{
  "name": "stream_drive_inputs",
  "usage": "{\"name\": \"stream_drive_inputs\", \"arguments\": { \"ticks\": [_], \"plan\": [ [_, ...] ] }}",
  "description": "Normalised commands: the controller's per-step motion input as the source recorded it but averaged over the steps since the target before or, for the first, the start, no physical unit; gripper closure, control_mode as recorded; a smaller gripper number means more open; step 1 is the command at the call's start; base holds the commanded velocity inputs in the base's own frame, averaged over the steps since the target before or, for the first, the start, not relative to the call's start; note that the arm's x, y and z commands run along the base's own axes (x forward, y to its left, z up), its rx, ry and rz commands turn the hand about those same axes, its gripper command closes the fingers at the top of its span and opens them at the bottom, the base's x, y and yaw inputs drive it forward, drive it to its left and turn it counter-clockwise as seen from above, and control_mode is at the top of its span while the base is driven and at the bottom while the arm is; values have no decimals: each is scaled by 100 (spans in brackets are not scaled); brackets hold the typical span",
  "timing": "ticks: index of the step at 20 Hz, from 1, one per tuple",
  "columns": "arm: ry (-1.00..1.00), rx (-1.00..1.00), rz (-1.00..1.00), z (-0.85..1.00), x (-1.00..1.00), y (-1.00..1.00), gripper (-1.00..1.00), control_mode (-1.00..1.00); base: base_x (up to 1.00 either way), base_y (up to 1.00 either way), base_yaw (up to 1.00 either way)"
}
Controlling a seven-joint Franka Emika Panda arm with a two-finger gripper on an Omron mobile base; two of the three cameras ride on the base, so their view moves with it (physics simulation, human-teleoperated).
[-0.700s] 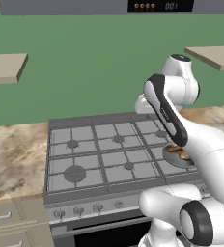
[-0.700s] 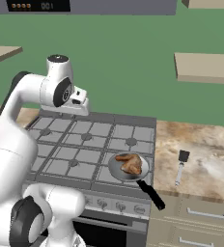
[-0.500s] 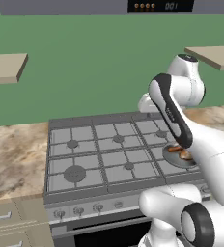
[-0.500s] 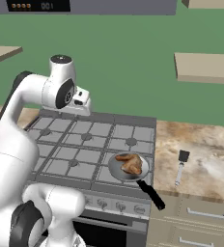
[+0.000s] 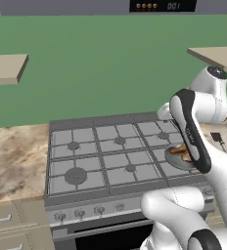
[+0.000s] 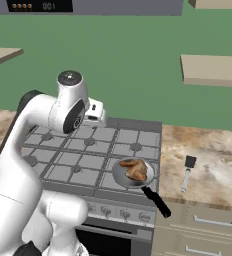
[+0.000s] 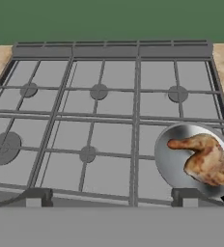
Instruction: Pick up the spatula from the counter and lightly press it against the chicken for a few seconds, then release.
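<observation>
Two dark fingertips [image 7: 37, 196] rise at the bottom of the hand view, set wide apart. We read the gripper [image 7: 111, 198] as fully spread, empty, touching nothing. It hangs above the stove [image 7: 109, 111], over the front row of burners.

Spatula [image 6: 186, 174]: it lies flat on the counter [image 6: 215, 172] to the right of the stove, well apart from the gripper. The black squarish head points toward the wall and the slim pale metal handle toward the counter's front edge. In the left base view we catch the spatula [image 5: 217, 138] as a small dark shape past the arm's elbow.

Chicken [image 6: 134, 168]: a golden-brown piece, lumpy, with a narrow end and a broad end. It sits inside the pan [image 6: 118, 176] on the stove's front right burner. From the hand view the chicken [image 7: 204, 158] shows a glossy roasted skin. The pan [image 7: 168, 161] is round, shallow, grey metal with a soft sheen. Its straight black handle [image 6: 156, 200] juts out past the stove's front edge, toward the drawers [image 6: 203, 230].

Stove top: grey grates in a square grid, with round burner caps beneath. A row of small knobs [image 5: 80, 212] runs along the front panel.

Counter: mottled tan and cream stone on both sides of the stove. The wall [image 5: 101, 63] behind is flat green.
</observation>
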Motion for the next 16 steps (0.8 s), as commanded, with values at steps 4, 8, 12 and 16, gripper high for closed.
{"name": "stream_drive_inputs", "arguments": {
  "ticks": [4,8,12,16],
  "plan": [
    [-5,-3,0,0,-8,-60,-100,-100,0,0,0],
    [-4,-4,0,-7,-3,-58,-100,-100,0,0,0],
    [-4,-5,0,-3,0,-59,-100,-100,0,0,0],
    [0,-7,0,0,0,-57,-100,-100,0,0,0]
  ]
}}
